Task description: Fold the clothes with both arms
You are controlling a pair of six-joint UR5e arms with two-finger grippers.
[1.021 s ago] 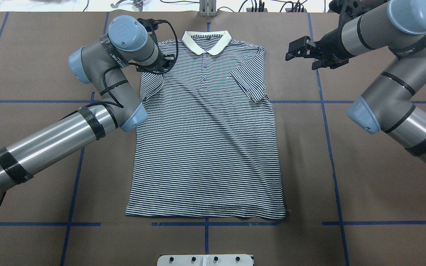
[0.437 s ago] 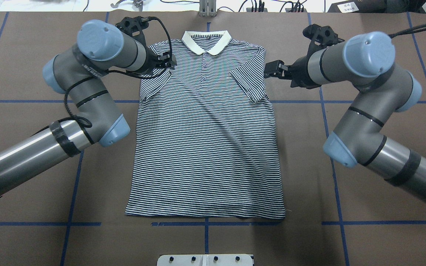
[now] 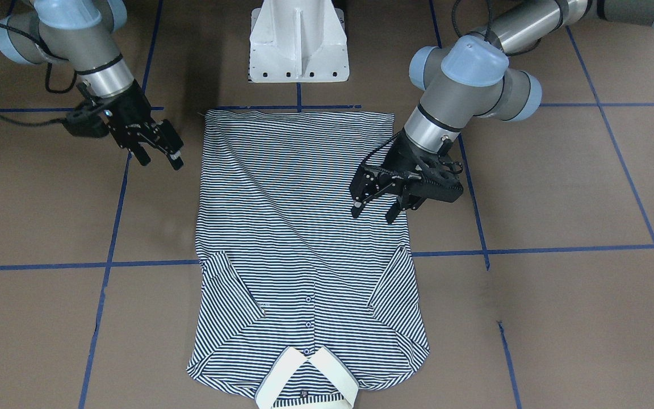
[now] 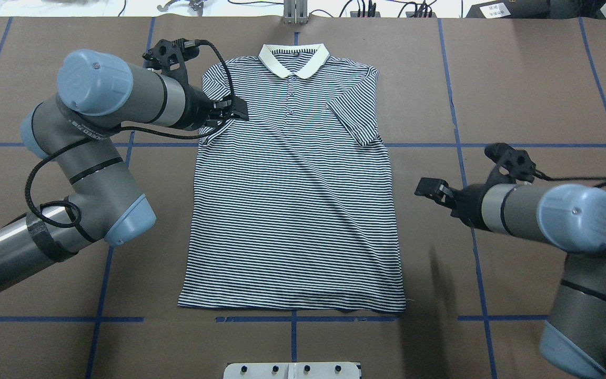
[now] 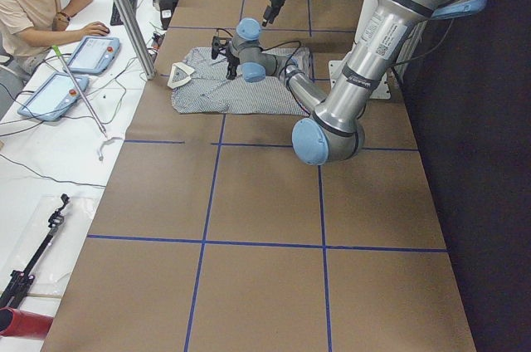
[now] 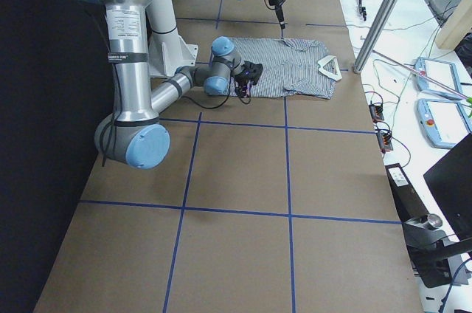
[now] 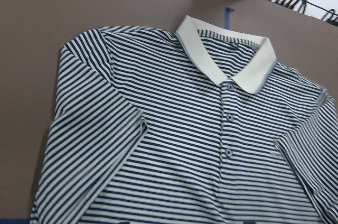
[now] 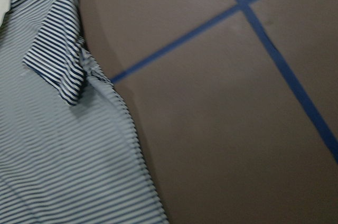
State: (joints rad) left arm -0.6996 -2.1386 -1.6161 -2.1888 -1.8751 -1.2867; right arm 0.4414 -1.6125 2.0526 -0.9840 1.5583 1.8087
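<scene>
The striped polo shirt (image 4: 292, 210) lies flat, front up, on the brown table, its cream collar (image 4: 293, 60) at the far edge. Both short sleeves are folded in over the chest. My left gripper (image 4: 234, 111) hovers open and empty over the shirt's left sleeve; in the front view it (image 3: 375, 207) shows its fingers apart above the shirt's edge. My right gripper (image 4: 430, 188) is open and empty over bare table, just right of the shirt's right side edge; it also shows in the front view (image 3: 159, 154). The left wrist view shows the collar and buttons (image 7: 228, 115).
The white pedestal base (image 3: 298, 45) stands at the near edge, just behind the shirt's hem. Blue tape lines (image 4: 471, 221) cross the table. A metal post (image 4: 295, 13) and cables lie past the far edge. An operator (image 5: 29, 3) sits at a side desk.
My left gripper has drawn back from the shirt's shoulder to over the sleeve. My right arm has swung from beside the right shoulder toward the near side, beside the shirt's middle.
</scene>
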